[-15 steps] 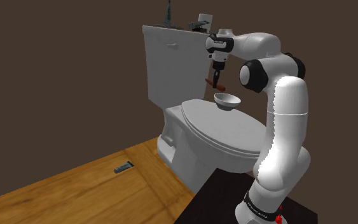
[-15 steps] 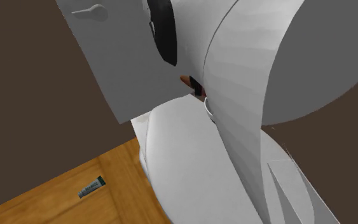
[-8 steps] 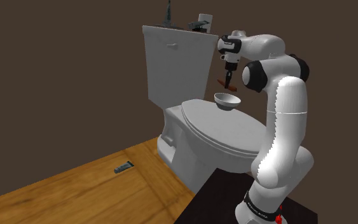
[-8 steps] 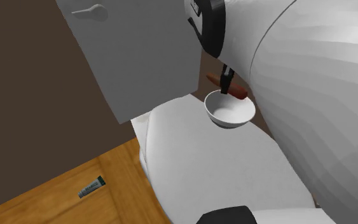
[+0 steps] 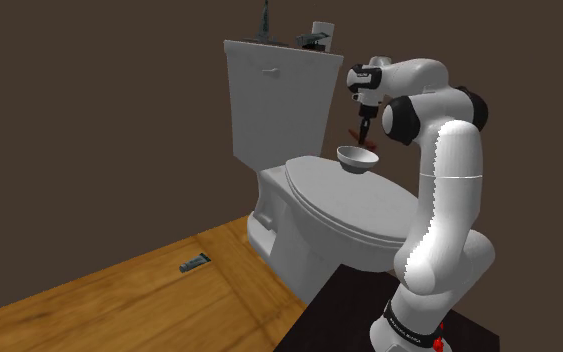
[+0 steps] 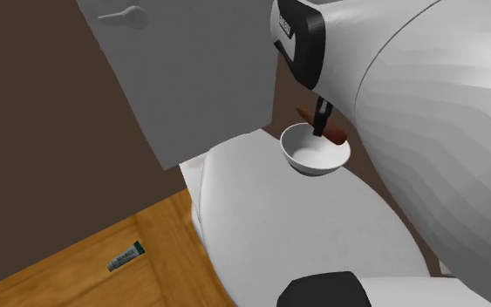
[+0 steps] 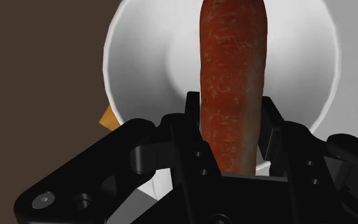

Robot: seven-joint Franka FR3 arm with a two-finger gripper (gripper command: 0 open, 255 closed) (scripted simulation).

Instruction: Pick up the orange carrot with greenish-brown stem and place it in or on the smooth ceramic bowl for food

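The gripper (image 7: 231, 107) holds the carrot (image 7: 231, 57) tight, right over the white bowl (image 7: 136, 57). Go down slow & let go low, so it won't roll out.

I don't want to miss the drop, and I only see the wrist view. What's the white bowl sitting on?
Observer: The white bowl sits on a shut white toilet lid, close to the tank.
Operator: Is my carrot way up high?
Observer: No. In the shoulder view the gripper holds the carrot just above the bowl's rim.
Operator: If it rolls off, does it land on carpet?
Observer: No carpet. The floor beside the toilet is wooden boards, with a small tube lying on it.
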